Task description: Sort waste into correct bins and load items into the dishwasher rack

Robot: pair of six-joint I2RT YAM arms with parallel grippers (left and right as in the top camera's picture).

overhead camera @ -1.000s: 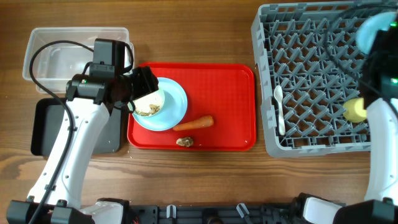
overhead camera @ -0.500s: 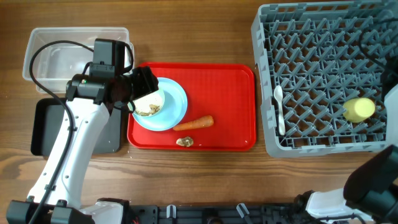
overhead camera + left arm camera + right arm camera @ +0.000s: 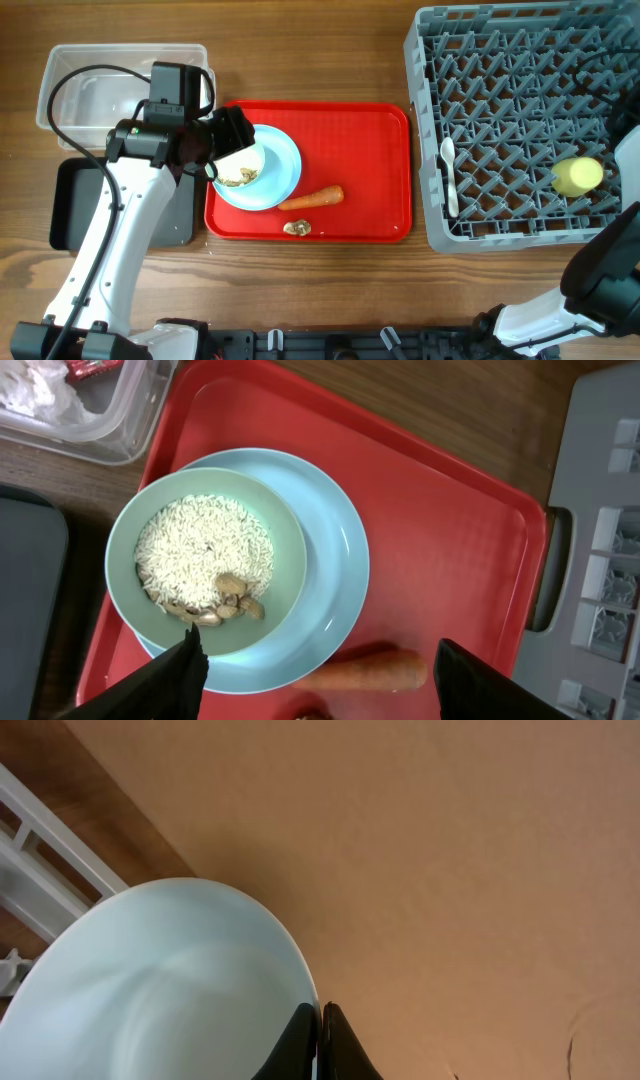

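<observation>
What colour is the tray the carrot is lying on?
The tray is red. The overhead view shows it best.

Lab-style test bench: wooden table [image 3: 320, 50], dishwasher rack [image 3: 500, 120], robot arm [image 3: 120, 240].

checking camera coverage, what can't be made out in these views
Right wrist: the bottom edge cuts off the held bowl and most of the right hand.
Overhead: the right hand is past the right edge; the left arm covers part of the rice bowl.
Left wrist: the top edge cuts off most of the tub.
</observation>
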